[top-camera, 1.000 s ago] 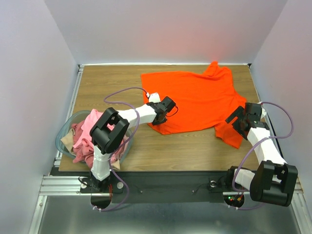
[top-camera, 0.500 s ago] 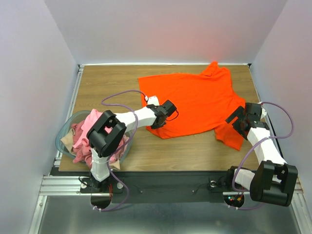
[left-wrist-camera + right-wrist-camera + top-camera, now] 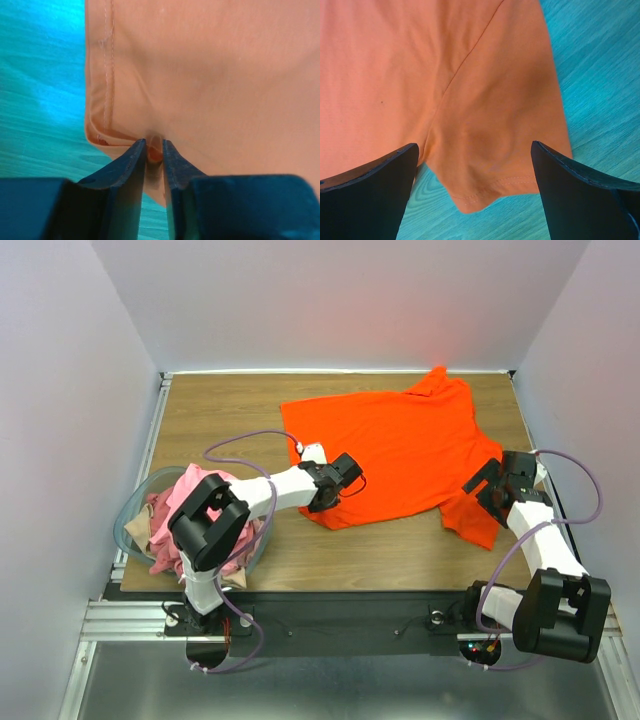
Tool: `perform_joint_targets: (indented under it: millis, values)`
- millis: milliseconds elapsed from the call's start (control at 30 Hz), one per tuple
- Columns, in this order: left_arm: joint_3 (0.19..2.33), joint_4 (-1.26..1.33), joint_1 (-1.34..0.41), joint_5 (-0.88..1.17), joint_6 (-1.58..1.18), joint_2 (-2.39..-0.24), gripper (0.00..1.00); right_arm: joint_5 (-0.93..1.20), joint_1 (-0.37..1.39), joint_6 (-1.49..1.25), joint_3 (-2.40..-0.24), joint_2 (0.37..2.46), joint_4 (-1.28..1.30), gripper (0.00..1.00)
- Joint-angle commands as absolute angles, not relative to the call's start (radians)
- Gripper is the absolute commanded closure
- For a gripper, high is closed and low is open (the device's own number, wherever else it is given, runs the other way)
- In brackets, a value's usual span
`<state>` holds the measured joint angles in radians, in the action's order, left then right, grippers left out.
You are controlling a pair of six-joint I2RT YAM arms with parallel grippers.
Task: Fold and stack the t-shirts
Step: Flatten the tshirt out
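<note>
Bright orange-red cotton t-shirt (image 3: 400,445) lying at the wooden table's (image 3: 220,410) right, left gripper (image 3: 153,146) slightly open at its near-left hem corner, gap showing only from the wrist, right gripper (image 3: 474,146) gaping over the near-right sleeve.

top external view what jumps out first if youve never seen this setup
The bright orange t-shirt spread over the right half of the wooden table dominates. The left tool is slightly open at its near-left hem corner, while the right tool hangs open over a sleeve. At the left edge, a clear basket holds crumpled pink shirts.
</note>
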<state>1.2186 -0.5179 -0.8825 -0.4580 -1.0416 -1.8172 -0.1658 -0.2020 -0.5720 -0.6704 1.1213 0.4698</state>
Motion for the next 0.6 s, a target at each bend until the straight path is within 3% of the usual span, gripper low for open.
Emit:
perform_joint_targets:
  millis: [0,300,433,567]
  values:
    - [1.195,-0.545,-0.907,-0.472,-1.057,-1.773,0.62,-0.183,-0.202,-0.578,-0.653,1.121,0.471,0.0]
    - [1.167,-0.54,-0.922,-0.462,-1.072,-1.76,0.62,-0.178,-0.202,-0.58,-0.65,1.121,0.471,0.0]
    - [1.161,-0.571,-0.93,-0.479,-1.092,-1.735,0.7,-0.179,-0.202,-0.581,-0.649,1.121,0.471,0.0]
    - [1.143,-0.597,-0.937,-0.494,-1.117,-1.706,0.71,-0.178,-0.202,-0.583,-0.647,1.123,0.471,0.0]
